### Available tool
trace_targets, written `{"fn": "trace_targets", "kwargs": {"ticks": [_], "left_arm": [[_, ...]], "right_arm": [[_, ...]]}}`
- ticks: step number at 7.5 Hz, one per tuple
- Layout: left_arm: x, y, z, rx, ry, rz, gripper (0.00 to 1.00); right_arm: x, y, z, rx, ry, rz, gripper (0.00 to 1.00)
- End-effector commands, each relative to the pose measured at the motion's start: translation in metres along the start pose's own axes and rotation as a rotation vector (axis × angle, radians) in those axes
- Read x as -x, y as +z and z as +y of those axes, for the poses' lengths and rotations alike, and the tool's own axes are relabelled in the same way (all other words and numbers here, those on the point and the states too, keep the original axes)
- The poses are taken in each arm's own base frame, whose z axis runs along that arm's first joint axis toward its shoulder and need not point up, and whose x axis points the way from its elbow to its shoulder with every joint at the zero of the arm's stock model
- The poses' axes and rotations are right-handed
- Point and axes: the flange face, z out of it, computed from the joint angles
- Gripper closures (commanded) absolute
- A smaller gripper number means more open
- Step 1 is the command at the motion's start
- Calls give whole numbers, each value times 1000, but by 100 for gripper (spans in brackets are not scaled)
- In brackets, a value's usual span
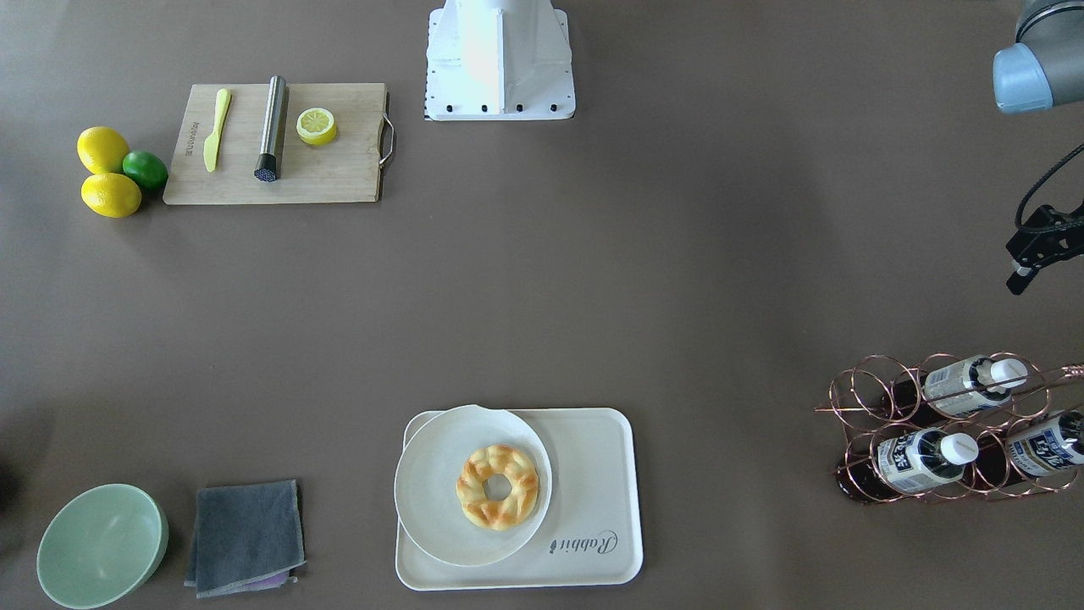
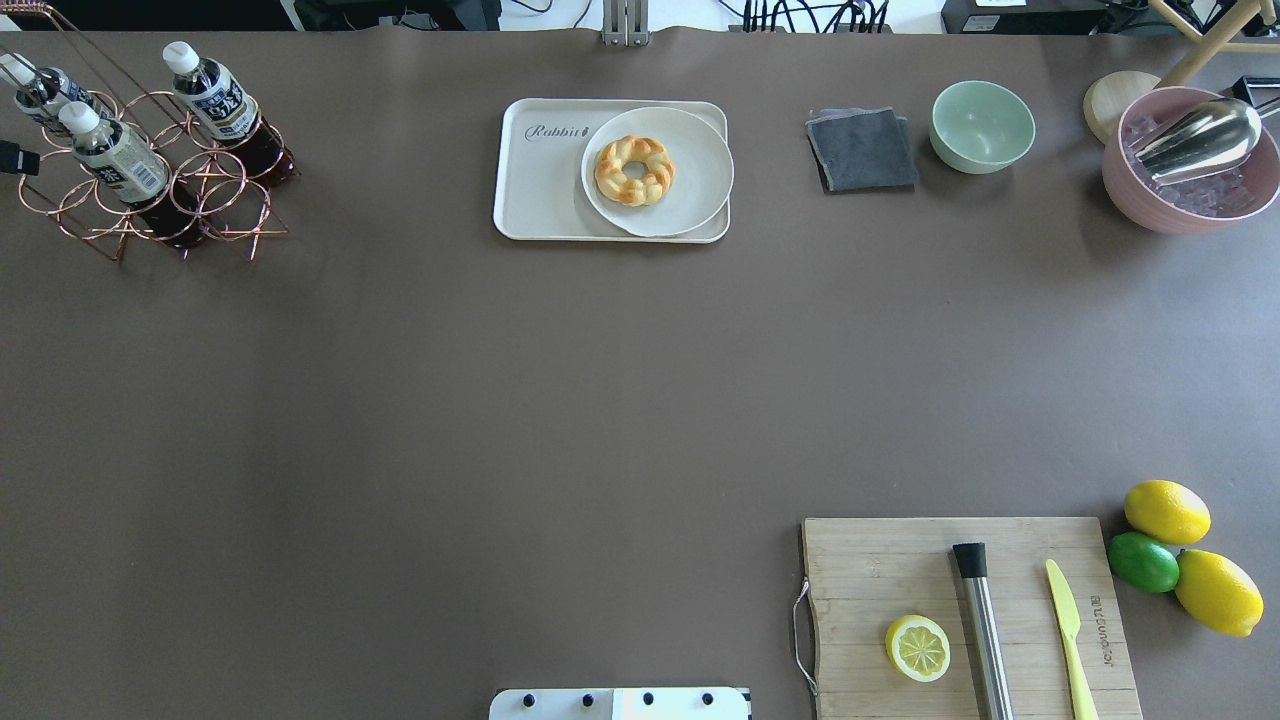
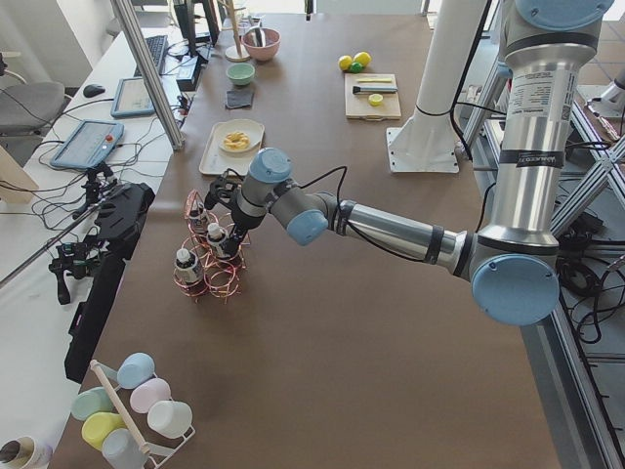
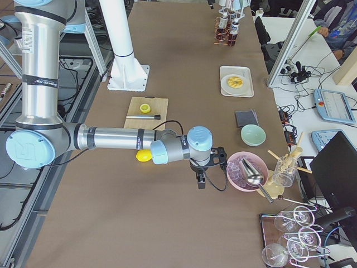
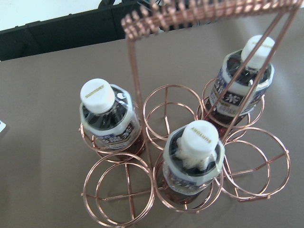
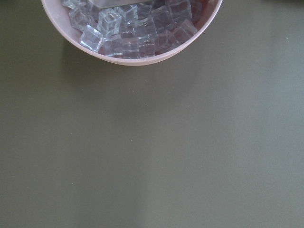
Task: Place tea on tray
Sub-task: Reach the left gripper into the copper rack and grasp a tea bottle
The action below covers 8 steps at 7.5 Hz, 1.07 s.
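Brown worktop fills my overhead feed. At the far left, three tea bottles point(image 2: 215, 100) stand upright in a copper wire rack point(image 5: 190, 14). My left hand point(image 1: 1029, 254) hangs near that rack, its camera looking down on the white caps; it is parted wide. Far centre sits the cream tray point(image 2: 545, 190), with a plate point(image 2: 690, 200) and doughnut point(image 2: 634, 170) over its right half. At the right, my right hand point(image 4: 201, 177) hangs beside the pink ice bowl point(image 2: 1130, 190), and its grip is wide open too.
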Motion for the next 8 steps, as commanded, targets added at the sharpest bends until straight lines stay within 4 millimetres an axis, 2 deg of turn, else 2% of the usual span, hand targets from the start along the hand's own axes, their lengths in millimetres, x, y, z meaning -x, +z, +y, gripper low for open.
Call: {"fn": "trace_targets", "kwargs": {"ticks": [1, 3, 4, 7, 8], "left_arm": [[-47, 28, 3, -89, -4, -26, 3], [-39, 37, 3, -84, 12, -53, 4], [-39, 37, -6, -131, 14, -103, 6], [-47, 49, -25, -139, 12, -104, 16], [-43, 56, -25, -129, 16, -110, 19]], "right_arm": [[1, -1, 0, -2, -2, -1, 0], [1, -1, 0, -2, -2, -1, 0], [2, -1, 0, -2, -3, -6, 0], [1, -1, 1, -1, -2, -5, 0], [1, 0, 2, 0, -1, -4, 0]]}}
